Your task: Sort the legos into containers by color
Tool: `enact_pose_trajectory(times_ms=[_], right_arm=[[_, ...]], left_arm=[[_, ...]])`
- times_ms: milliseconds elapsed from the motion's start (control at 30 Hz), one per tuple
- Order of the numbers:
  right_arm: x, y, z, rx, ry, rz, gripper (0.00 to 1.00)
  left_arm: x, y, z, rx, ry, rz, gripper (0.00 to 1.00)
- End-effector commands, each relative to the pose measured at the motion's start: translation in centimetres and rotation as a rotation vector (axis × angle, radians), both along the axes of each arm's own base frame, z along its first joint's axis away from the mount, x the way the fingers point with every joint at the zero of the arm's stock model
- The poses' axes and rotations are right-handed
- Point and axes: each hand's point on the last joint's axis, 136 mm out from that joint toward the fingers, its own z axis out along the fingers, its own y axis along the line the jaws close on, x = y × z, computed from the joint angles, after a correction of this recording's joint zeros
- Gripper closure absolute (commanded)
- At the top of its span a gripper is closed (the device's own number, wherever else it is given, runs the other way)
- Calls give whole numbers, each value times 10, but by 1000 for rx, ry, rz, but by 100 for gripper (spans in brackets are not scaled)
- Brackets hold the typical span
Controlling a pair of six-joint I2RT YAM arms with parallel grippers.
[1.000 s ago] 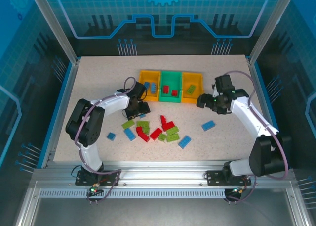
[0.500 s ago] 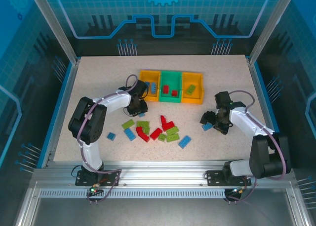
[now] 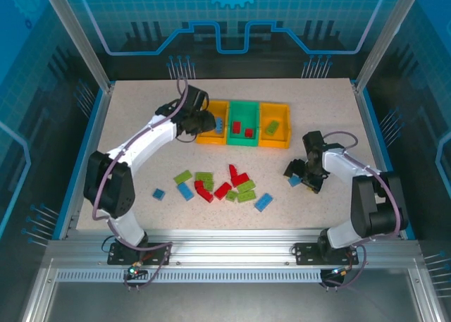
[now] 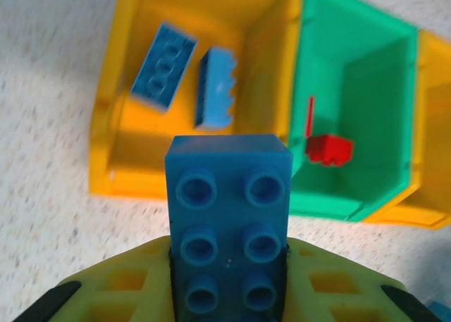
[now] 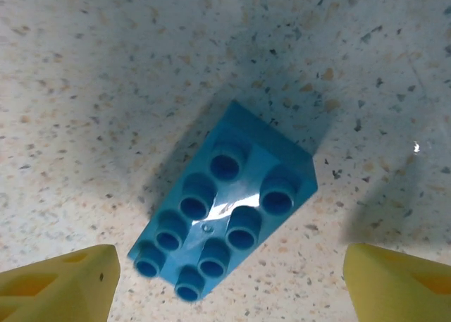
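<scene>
L hand (image 3: 198, 120) clamps blue brick (image 4: 229, 216) at yellow bin (image 4: 111, 132) rim: early release may miss; R hand (image 5: 229, 283), wide open, straddles skewed loose brick (image 5: 224, 211): may pivot.

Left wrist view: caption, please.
Left gripper grips a blue brick before the orange-yellow bin holding two blue bricks.

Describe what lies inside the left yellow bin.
A dark blue brick and a lighter blue brick lie apart in the bin. Part of its near floor is hidden behind the held brick in the left tool.
</scene>
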Motion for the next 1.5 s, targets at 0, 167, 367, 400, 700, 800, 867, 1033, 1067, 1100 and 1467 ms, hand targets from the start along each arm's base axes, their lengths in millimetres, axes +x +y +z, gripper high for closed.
enact_pose_trajectory(times_ms=[0,167,367,400,700,800,867,1033,1067,1100,1467], right_arm=[[9,-4,-4,-17,11,-27,18],[10,-6,-16,-32,38,-23,27],[10,-10,-18,-65,47,2,54],[10,-10,-17,-74,47,14,60],[35,22,36,-90,-136,183,77],[56,56,74,-30,-279,264,79],[70,84,100,47,-380,323,80],[100,159,156,239,-550,490,77],[105,174,162,282,-562,522,78],[109,188,165,318,-562,548,80],[165,286,158,508,-501,637,81]], left_arm=[[24,1,-21,38,33,-59,71],[59,6,-42,24,63,-50,71],[67,1,-59,19,95,-69,65],[66,0,-62,16,103,-70,62],[44,-9,-45,-9,89,-85,14],[37,-9,-32,-35,64,-69,1],[32,-5,-17,-54,22,-46,1],[14,8,13,-83,-68,9,1],[9,13,16,-89,-79,26,1],[3,19,17,-90,-83,51,1],[-80,87,-46,-37,97,195,1]])
